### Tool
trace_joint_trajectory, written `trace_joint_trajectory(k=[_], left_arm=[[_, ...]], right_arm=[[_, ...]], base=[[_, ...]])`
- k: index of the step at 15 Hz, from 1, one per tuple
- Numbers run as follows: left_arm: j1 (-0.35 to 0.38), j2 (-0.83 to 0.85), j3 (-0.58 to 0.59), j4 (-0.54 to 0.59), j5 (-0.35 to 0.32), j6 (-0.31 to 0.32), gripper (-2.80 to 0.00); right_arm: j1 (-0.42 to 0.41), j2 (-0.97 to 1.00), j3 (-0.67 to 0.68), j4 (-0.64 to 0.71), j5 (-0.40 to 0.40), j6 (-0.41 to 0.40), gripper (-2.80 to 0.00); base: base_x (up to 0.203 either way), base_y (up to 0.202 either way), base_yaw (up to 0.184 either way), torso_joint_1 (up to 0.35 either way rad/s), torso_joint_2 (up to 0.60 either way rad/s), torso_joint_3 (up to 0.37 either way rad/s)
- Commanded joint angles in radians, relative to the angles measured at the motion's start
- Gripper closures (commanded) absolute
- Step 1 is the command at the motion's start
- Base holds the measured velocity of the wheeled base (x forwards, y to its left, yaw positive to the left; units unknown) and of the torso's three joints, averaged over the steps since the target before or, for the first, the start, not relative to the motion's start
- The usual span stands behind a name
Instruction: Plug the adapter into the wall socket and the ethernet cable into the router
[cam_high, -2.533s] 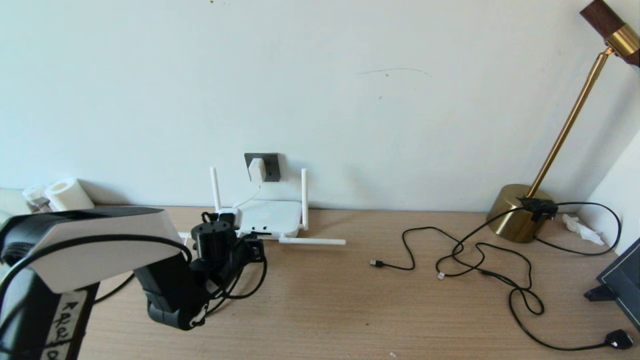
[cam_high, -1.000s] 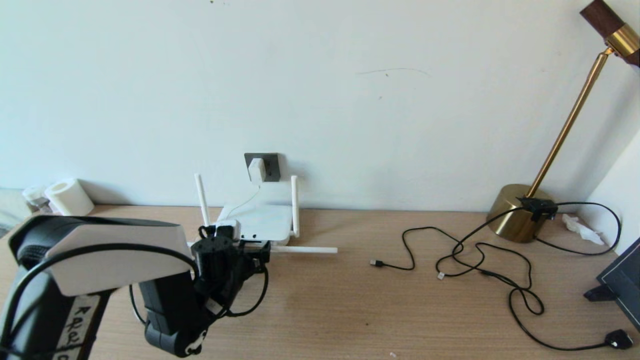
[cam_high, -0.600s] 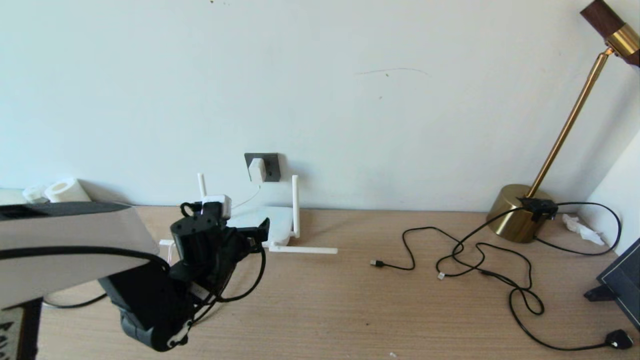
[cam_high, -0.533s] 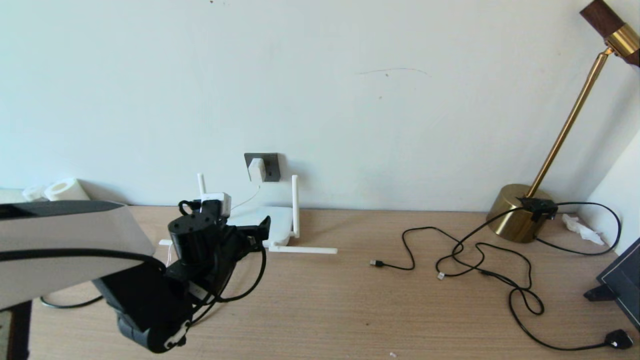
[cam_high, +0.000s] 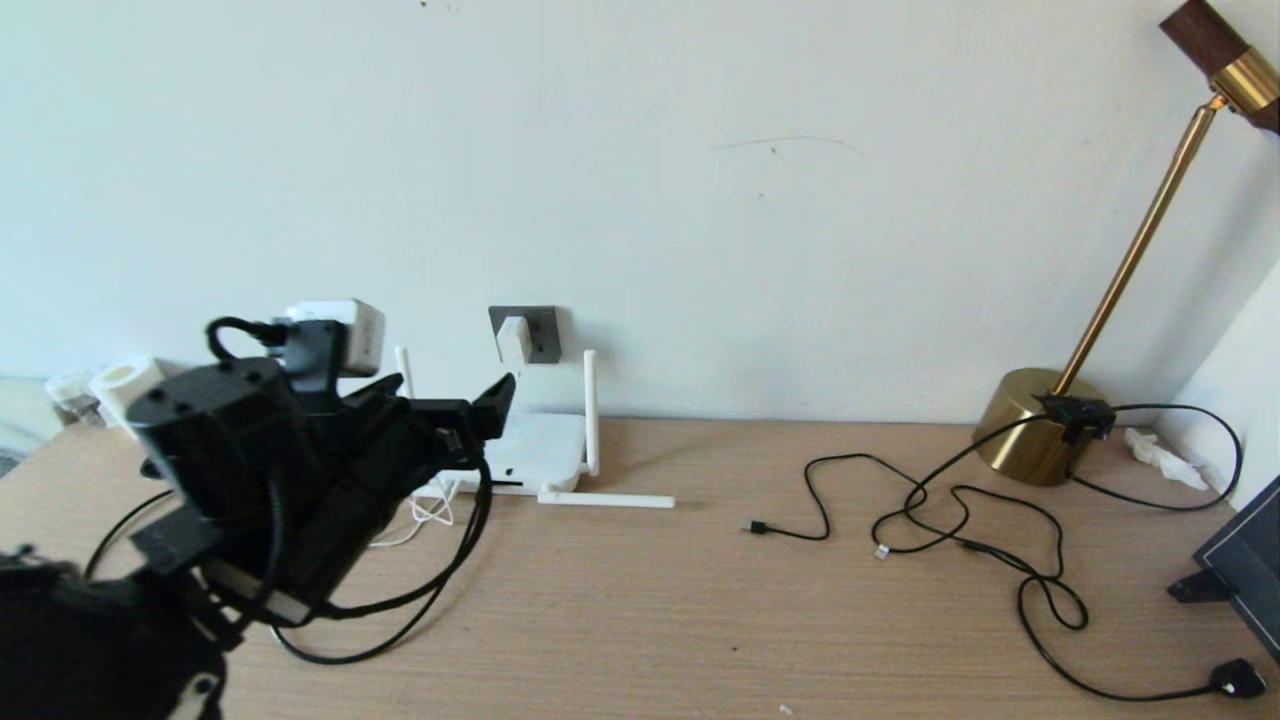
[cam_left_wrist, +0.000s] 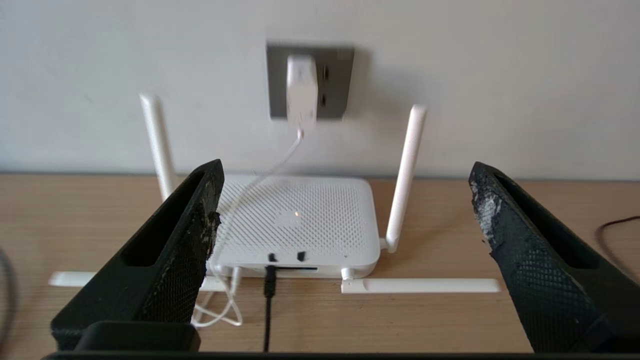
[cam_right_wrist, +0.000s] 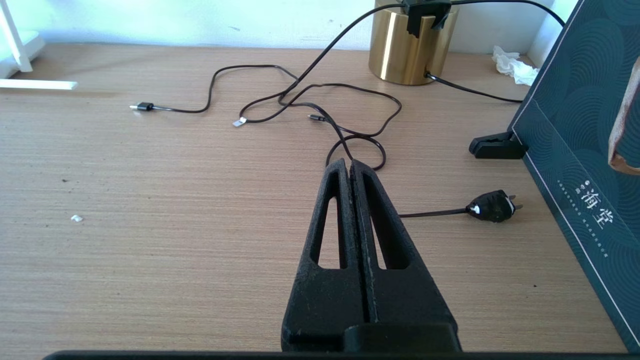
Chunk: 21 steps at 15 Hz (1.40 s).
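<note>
Router and wall socket lie straight ahead of my left gripper, framed between its two black fingers, which stand spread wide with nothing between them. My left gripper hangs above the left part of the tabletop, back from the wall and clear of everything. The router sits flat against the far edge of the tabletop, just under the socket, its port edge facing me. Two of its antennas stand upright at the back; two lie flat along the tabletop, pointing out to either side.

The adapter is seated in the dark grey socket plate on the wall, its thin white cord dropping down to the router. The ethernet cable curves in a wide loop across the tabletop to the left, only its last part running straight to the router, and its plug end sits in a port on the front edge. From this, I judge both plugs are already in place, so the coming move is likely a plain pull-back away from the wall, along the line of that cable's straight end and without snagging it.

My right gripper rests pressed together over the right half of the tabletop, empty, well apart from the router. Ahead of it lie thinner black cables leading to a brass lamp, which are not mine to handle. The left arm is clearly the nearer one to the router
</note>
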<state>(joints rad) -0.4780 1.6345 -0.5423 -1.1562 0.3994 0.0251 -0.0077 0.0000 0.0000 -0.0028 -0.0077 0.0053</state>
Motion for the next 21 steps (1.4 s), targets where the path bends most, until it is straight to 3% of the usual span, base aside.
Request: trace_joint_trajectory(k=[1, 4, 7, 8, 10, 11, 13, 16, 18, 19, 21], left_arm=[[-0.009, -0.25, -0.005, 0.151, 0.014, 0.004, -2.8], [-0.016, -0.556, 0.093, 0.506, 0.071, 0.011, -2.8], [-0.019, -0.82, 0.401, 0.726, 0.075, 0.013, -2.8], [-0.019, -0.897, 0.474, 0.778, 0.046, 0.013, -2.8], [-0.018, -1.016, 0.522, 0.976, -0.085, 0.016, -2.8], [-0.013, -1.04, 0.523, 1.035, -0.117, 0.019, -2.8], [0.06, -1.025, 0.501, 1.122, -0.076, 0.026, -2.8], [0.23, -1.085, 0.49, 1.15, -0.03, 0.051, -2.8], [0.265, -1.23, 0.488, 1.157, -0.05, 0.076, -2.8], [0.273, -1.308, 0.491, 1.154, -0.108, 0.098, -2.8], [0.283, -1.358, 0.52, 1.136, -0.369, 0.12, -2.8]], right_arm=[[0.0, 0.001, 0.0, 0.0, 0.0, 0.0, 0.0], [0.0, 0.002, 0.0, 0.0, 0.0, 0.001, 0.0], [0.0, 0.001, 0.0, 0.0, 0.0, 0.001, 0.0], [0.0, 0.002, 0.0, 0.0, 0.0, 0.0, 0.0], [0.0, 0.0, 0.0, 0.0, 0.0, 0.0, 0.0], [0.0, 0.002, 0.0, 0.0, 0.0, -0.001, 0.0], [0.0, 0.0, 0.0, 0.0, 0.0, -0.001, 0.0], [0.0, 0.001, 0.0, 0.0, 0.0, -0.001, 0.0], [0.0, 0.002, 0.0, 0.0, 0.002, -0.016, 0.0], [0.0, 0.001, 0.0, 0.0, 0.003, -0.021, 0.0], [0.0, 0.002, 0.0, 0.001, 0.002, -0.028, 0.0]], base=[[0.0, 0.0, 0.0, 0.0, 0.0, 0.0], [0.0, 0.0, 0.0, 0.0, 0.0, 0.0], [0.0, 0.0, 0.0, 0.0, 0.0, 0.0], [0.0, 0.0, 0.0, 0.0, 0.0, 0.0], [0.0, 0.0, 0.0, 0.0, 0.0, 0.0], [0.0, 0.0, 0.0, 0.0, 0.0, 0.0], [0.0, 0.0, 0.0, 0.0, 0.0, 0.0], [0.0, 0.0, 0.0, 0.0, 0.0, 0.0], [0.0, 0.0, 0.0, 0.0, 0.0, 0.0], [0.0, 0.0, 0.0, 0.0, 0.0, 0.0], [0.0, 0.0, 0.0, 0.0, 0.0, 0.0]])
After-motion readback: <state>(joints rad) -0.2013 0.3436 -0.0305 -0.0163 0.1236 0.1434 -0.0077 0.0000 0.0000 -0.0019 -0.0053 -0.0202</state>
